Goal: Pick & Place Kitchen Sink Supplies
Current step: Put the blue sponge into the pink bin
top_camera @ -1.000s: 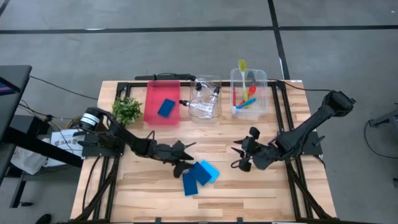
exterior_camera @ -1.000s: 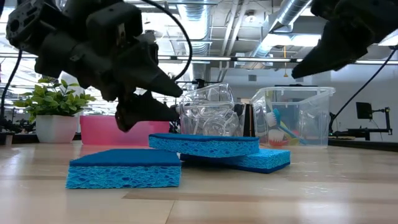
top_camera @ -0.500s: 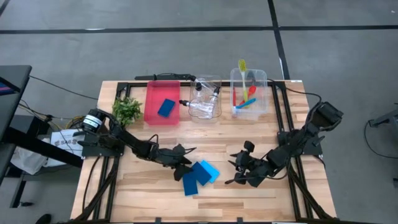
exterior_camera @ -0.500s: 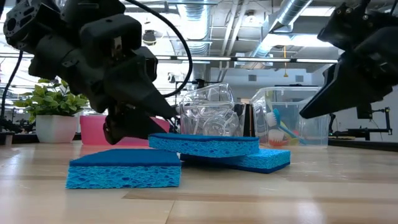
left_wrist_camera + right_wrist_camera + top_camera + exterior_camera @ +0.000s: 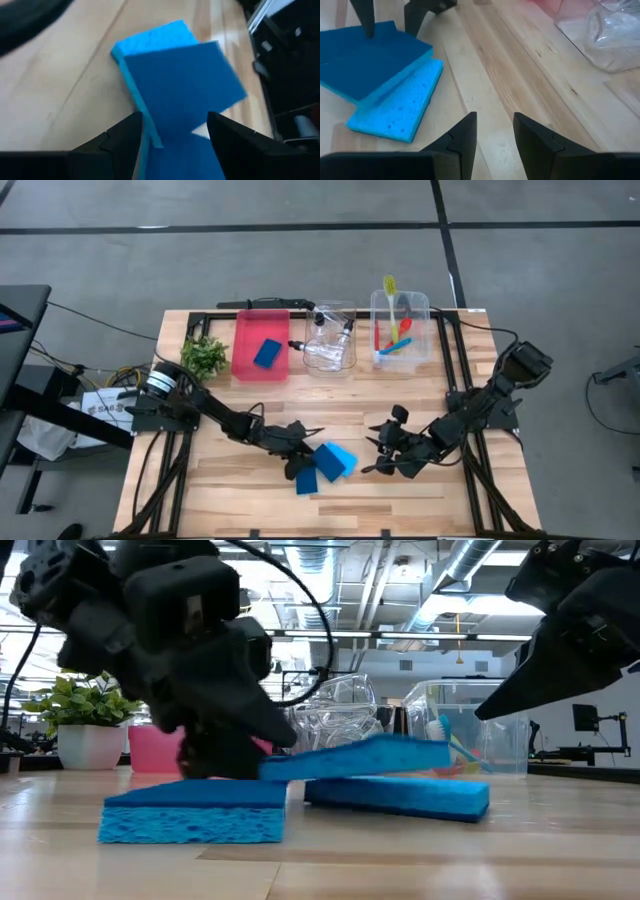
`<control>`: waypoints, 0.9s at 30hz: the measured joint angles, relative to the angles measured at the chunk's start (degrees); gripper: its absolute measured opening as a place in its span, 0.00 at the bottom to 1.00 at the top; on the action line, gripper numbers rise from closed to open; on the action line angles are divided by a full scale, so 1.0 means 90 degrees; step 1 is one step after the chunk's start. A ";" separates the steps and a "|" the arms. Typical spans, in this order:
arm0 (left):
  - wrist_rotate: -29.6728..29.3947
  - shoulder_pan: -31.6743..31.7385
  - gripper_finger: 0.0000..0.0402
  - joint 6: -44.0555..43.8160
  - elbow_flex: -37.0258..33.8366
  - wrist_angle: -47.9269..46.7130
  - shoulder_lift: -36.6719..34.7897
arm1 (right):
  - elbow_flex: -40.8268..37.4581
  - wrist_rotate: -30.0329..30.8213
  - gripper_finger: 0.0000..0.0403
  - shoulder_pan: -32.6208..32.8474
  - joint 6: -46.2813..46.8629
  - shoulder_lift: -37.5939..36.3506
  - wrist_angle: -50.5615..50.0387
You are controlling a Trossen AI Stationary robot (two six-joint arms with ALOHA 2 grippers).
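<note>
Left hand [image 5: 304, 452], fingers spread wide, straddles the tilted top sponge [image 5: 329, 462]; right hand [image 5: 381, 452] hovers nearby, part-open, empty.

Both arms are built of dark, near-black links joined by rounded housings. The left arm [image 5: 215, 415] carries a pale silver-grey ring around its joint near the base, and black cables loop away from that end. The right arm [image 5: 490, 395] ends at a bulky, blocky black shoulder housing. Seen from table height, the left gripper [image 5: 235, 745] has a chunky matte-black casing with a small pale label on its side. Each gripper carries two flat, tapering black fingers [image 5: 462, 137] with angular, chamfered edges.
</note>
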 joint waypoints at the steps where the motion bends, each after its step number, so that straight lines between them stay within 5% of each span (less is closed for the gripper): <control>1: 0.0025 0.0016 0.56 0.0055 0.0086 0.0030 0.0127 | 0.0000 -0.0002 0.30 0.0002 0.0000 0.0000 0.0019; 14: 0.0278 0.0153 0.52 0.0098 0.0558 -0.0008 0.0531 | 0.0000 -0.0022 0.31 0.0019 -0.0007 -0.0002 0.0036; 27: 0.0357 0.0143 0.03 0.0591 0.0510 -0.0064 0.0331 | 0.0000 -0.0022 0.31 0.0019 -0.0008 0.0000 0.0036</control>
